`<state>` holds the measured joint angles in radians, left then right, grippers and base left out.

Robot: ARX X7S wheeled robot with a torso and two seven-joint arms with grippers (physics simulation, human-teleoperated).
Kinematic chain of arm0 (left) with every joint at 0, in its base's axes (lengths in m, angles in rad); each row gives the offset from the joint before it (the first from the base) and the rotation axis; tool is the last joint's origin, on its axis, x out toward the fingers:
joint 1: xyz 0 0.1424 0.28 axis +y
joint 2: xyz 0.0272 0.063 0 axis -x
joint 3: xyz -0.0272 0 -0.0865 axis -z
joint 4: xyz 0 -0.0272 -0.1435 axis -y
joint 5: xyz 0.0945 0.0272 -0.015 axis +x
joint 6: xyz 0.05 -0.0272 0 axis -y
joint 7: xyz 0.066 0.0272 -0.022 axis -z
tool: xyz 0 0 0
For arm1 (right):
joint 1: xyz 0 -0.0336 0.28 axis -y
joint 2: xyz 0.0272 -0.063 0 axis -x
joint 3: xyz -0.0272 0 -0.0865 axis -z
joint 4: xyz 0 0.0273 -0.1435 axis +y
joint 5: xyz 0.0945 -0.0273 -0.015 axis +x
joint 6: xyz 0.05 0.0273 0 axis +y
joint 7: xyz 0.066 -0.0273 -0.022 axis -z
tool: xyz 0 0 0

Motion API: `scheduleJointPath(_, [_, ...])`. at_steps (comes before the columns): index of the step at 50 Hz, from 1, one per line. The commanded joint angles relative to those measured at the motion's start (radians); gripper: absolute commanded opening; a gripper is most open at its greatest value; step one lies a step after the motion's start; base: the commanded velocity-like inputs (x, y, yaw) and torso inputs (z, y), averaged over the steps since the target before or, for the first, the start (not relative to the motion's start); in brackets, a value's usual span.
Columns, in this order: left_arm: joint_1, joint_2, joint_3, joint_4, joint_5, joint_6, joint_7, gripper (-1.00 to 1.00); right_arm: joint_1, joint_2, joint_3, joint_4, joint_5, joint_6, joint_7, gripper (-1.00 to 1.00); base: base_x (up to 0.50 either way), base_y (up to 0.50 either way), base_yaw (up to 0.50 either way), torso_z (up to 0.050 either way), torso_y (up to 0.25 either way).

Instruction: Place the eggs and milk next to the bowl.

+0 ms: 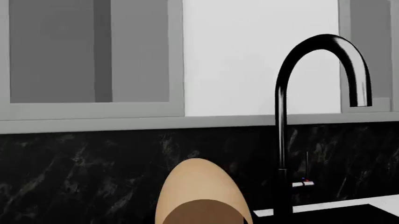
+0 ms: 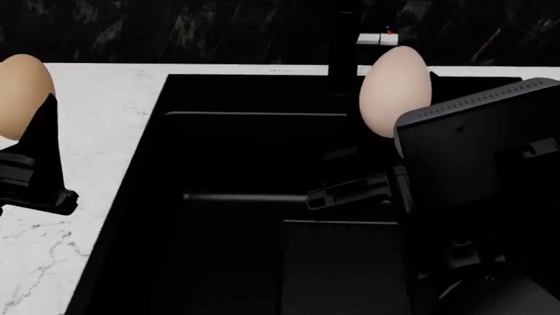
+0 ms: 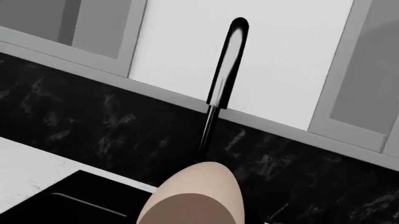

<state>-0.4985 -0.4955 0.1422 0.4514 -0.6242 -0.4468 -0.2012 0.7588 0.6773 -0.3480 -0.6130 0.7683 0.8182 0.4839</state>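
Observation:
In the head view my left gripper (image 2: 33, 121) holds the tan-brown egg (image 2: 21, 95) above the white counter, left of the sink. My right gripper (image 2: 411, 121) holds the paler pinkish-beige egg (image 2: 395, 88) above the sink's far side, beside the faucet. Each egg fills the low middle of its wrist view: the tan one in the left wrist view (image 1: 199, 193), the pale one in the right wrist view (image 3: 196, 196). The eggs hide the jaws there. The milk and the bowl are out of view.
A deep black sink (image 2: 236, 197) lies below, between the arms. Its black gooseneck faucet (image 1: 287, 121) stands at the sink's far edge, also in the right wrist view (image 3: 221, 79). White marble counter (image 2: 96, 125) lies left. Dark backsplash (image 1: 74, 163) and grey cabinets (image 1: 93, 56) lie behind.

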Motion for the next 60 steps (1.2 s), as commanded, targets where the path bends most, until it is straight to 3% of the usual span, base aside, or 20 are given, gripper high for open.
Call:
scheduleJointPath(1, [-0.002,0.022,-0.019,-0.004,-0.006,-0.005,0.014,-1.0,-0.017,-0.015,0.03,0.001,-0.052,-0.014,-0.047,-1.0,0.0,0.5,0.0,0.0,0.0])
scheduleJointPath(60, [0.001,0.012,-0.007,0.001,-0.012,0.003,0.007,-1.0,-0.034,-0.006,0.036,-0.017,-0.023,-0.014,-0.037,-1.0,0.0,0.5,0.0,0.0,0.0])
